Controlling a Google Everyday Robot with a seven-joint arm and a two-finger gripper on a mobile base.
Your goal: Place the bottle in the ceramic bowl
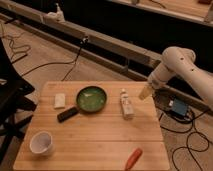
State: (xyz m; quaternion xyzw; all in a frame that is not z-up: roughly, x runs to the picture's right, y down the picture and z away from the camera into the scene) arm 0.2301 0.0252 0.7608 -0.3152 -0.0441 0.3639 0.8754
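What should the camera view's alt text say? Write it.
A cream bottle lies on a wooden table beside a green pan; the robot's gripper hovers near the table's right edge. A white bowl sits front-left, an orange piece front-right.

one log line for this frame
small cream plastic bottle: on wooden table | white ceramic bowl: front-left corner, bottle not inside | tool: by table's right edge, apart from bottle

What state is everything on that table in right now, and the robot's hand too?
bottle, lying flat on the table, not held.
ceramic bowl, upright, empty.
green pan, sitting flat.
orange piece, lying at near edge.
gripper, in the air beside the bottle, not touching it.
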